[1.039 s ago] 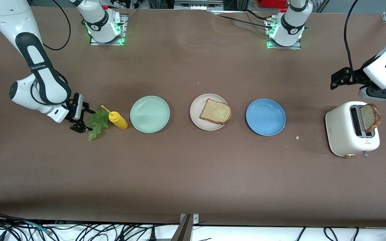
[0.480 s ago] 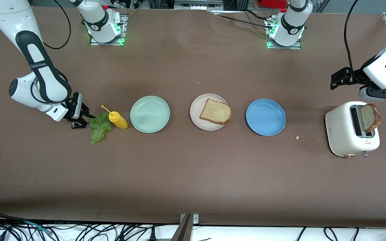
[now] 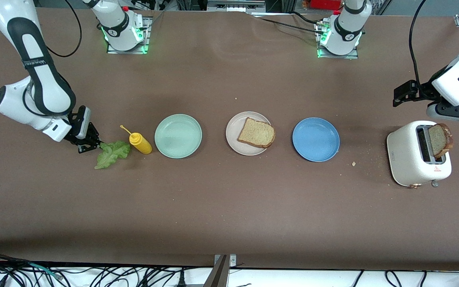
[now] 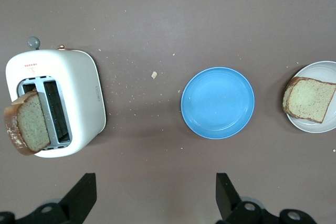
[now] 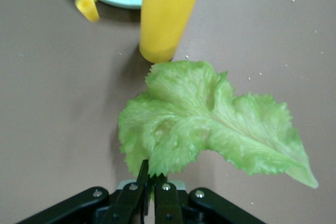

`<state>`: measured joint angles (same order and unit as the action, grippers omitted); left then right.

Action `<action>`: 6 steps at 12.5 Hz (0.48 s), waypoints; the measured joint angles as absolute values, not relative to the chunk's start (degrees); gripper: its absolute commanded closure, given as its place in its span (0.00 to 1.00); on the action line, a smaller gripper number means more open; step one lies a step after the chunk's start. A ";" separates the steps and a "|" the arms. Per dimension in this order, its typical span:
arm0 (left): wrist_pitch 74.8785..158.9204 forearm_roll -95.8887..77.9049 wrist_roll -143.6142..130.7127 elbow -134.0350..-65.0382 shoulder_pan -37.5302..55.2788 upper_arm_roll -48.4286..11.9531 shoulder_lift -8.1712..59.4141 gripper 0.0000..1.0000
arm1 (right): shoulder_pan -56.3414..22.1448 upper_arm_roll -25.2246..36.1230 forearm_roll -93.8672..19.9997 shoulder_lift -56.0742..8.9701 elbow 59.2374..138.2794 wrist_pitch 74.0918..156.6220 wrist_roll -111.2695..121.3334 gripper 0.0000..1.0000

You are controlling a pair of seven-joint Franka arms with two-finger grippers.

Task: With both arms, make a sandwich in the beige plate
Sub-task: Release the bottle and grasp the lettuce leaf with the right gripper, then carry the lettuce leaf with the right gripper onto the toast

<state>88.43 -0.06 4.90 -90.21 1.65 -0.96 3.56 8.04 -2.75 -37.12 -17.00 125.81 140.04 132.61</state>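
My right gripper (image 3: 94, 144) is shut on one edge of the crinkly green lettuce leaf (image 3: 112, 153), low over the table beside a yellow squeeze bottle (image 3: 141, 144). In the right wrist view its fingertips (image 5: 152, 174) pinch the leaf (image 5: 210, 124), which spreads away from them. The beige plate (image 3: 233, 121) sits mid-table with one toast slice (image 3: 256, 132) on it, overhanging the rim. A second toast slice (image 3: 440, 139) stands in the white toaster (image 3: 412, 155). My left gripper (image 3: 403, 93) waits open above the table by the toaster, with nothing between its fingers (image 4: 84, 195).
A mint-green plate (image 3: 178, 136) lies between the bottle and the beige plate. A blue plate (image 3: 316, 139) lies between the beige plate and the toaster. Crumbs are scattered near the toaster (image 4: 79, 93). The bottle's cap dangles on its tether (image 5: 86, 6).
My right gripper closed on the lettuce's edge just now; the leaf is still beside the bottle. The left arm has not moved.
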 measured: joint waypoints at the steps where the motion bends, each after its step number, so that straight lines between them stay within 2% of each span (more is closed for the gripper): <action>1: 88.43 -0.06 4.90 -90.21 1.65 -0.96 3.56 0.00 | 8.05 -1.90 -33.75 -14.79 125.67 136.05 129.12 1.00; 6: 88.43 -0.06 4.90 -90.21 1.64 -0.96 3.56 0.00 | 8.09 1.08 -25.83 -3.19 125.26 120.01 118.50 1.00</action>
<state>88.43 -0.06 4.90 -90.21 1.64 -0.96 3.56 8.09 1.08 -25.83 -3.19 125.26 120.01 118.50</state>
